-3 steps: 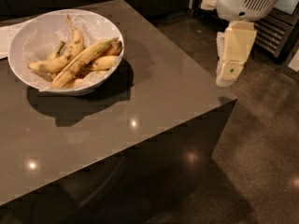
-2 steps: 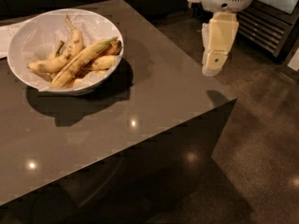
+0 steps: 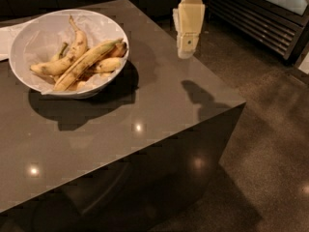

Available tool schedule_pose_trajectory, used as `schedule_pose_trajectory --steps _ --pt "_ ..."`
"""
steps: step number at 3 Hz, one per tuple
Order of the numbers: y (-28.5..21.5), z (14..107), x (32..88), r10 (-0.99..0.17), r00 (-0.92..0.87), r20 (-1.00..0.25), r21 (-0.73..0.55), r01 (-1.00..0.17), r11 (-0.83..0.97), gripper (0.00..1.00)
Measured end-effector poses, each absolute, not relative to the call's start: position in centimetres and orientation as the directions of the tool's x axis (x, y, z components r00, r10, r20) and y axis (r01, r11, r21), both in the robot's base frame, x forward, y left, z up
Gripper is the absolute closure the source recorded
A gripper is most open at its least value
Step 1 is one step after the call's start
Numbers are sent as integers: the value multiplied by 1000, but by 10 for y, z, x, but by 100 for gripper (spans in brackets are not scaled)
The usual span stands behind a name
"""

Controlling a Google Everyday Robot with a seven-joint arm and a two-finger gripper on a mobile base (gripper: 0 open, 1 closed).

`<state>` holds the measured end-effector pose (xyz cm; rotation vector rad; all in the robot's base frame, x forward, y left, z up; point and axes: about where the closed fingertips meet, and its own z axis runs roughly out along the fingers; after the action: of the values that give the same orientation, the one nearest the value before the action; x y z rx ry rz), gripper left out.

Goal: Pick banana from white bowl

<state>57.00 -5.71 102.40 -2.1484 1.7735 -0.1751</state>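
The white bowl (image 3: 29, 37) stands on the dark table at the upper left. In it lie several bananas. The banana (image 3: 87, 63), long, fairly straight and pale yellow with a greenish end, lies diagonally across the top of the pile. A shorter curved brown-spotted banana (image 3: 67, 57) lies behind it. My gripper (image 3: 187, 46) hangs from the top edge of the view, over the table's right part, well to the right of the bowl and above the surface. It holds nothing.
The dark grey table (image 3: 145, 110) has its right corner near the middle right. A white cloth or paper (image 3: 6, 37) lies left of the bowl. A dark slatted cabinet (image 3: 260, 18) stands at the upper right. Polished floor lies to the right.
My gripper has moved left, from beyond the table's right edge to above the tabletop, closer to the bowl. The bowl and bananas have not moved.
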Motion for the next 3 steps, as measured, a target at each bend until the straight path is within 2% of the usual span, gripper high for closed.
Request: schedule_pose_trajectory --steps 1,3 --pt "-53 1025 574 -965 215 -151 -362 -920 -149 0" --pt "0 1038 599 -937 317 -147 -381 -892 -242 1"
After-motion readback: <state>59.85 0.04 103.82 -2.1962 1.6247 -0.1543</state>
